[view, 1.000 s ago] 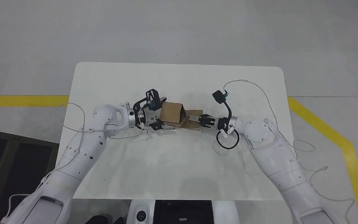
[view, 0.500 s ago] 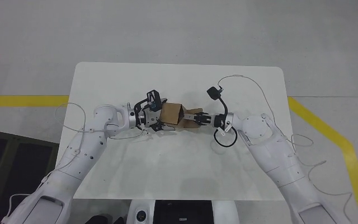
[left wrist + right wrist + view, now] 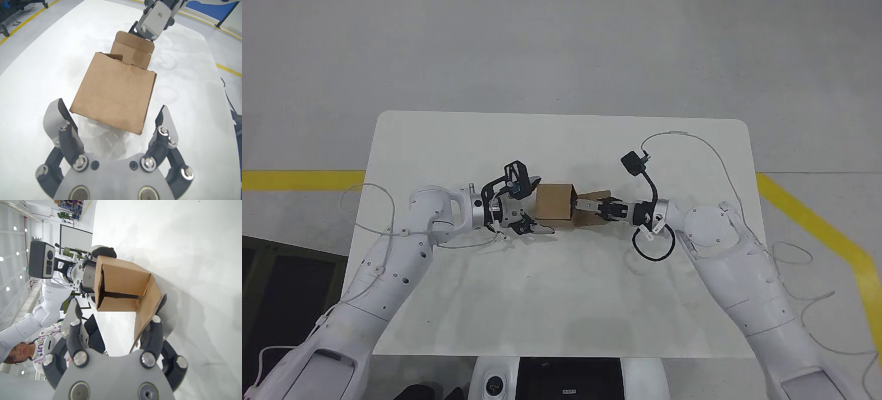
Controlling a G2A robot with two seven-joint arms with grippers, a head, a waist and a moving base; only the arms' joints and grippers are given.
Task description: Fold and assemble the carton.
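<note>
A brown carton [image 3: 555,200] lies on its side at the middle of the white table [image 3: 542,300]. My left gripper [image 3: 111,109] is open, with one finger on either side of the carton's [image 3: 113,94] closed end. The carton's other end [image 3: 121,285] is open and shows a dark seam inside. A long flap [image 3: 147,309] sticks out from that end, and it lies against one finger of my open right gripper [image 3: 119,309]. From above, the left gripper [image 3: 532,208] and the right gripper [image 3: 602,209] face each other across the carton, with the flap [image 3: 590,203] between it and the right gripper.
A thin white cable [image 3: 682,150] loops over the table's far right part from the right arm's wrist. A black cable ring [image 3: 647,245] hangs by the right wrist. Bare table surface lies in front of and behind the carton.
My right gripper has opened wider and has risen slightly. The carton has turned slightly and now lies squarer. The left gripper has stayed in place.
</note>
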